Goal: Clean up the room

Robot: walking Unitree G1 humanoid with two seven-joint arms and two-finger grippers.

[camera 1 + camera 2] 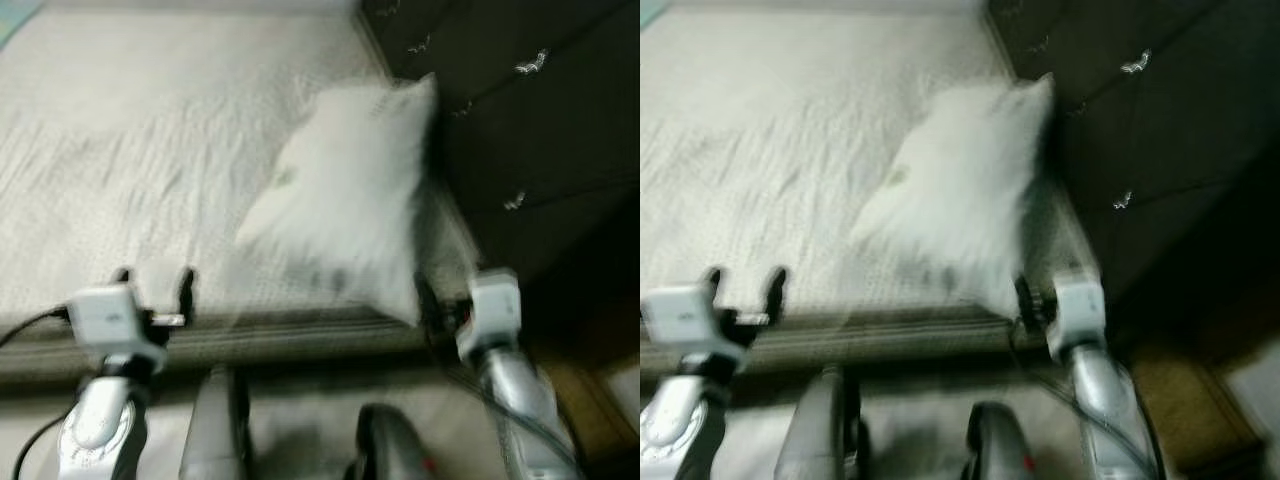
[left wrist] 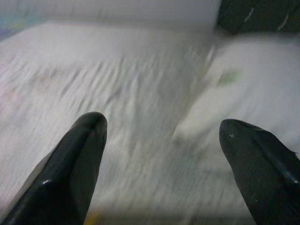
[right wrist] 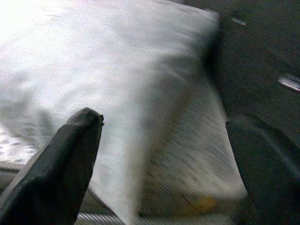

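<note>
**Caller:** One big bed takes up most of the head view, spreading from the upper left down to the lower centre, under a pale, textured cover. Everything is blurred.

**Spotter:** And the dark mass in the upper right?

**Caller:** A dark tufted headboard, running down the right side of the frame, with small glints on its buttons.

**Spotter:** Where is the pillow?

**Caller:** The white pillow lies on the bed, centre-right of the frame. Its upper corner is up against the headboard and its lower end comes down near the bed's front edge. There's a faint greenish mark on its left part.

**Spotter:** And the arms?

**Caller:** Both are raised at the bottom of the frame. The left gripper sits lower left over the bed's front edge, its fingers spread apart with nothing between them. The right gripper is at the lower right, by the pillow's bottom corner. Its wrist view shows the fingers wide apart, with the pillow ahead of them and not clamped.
</note>
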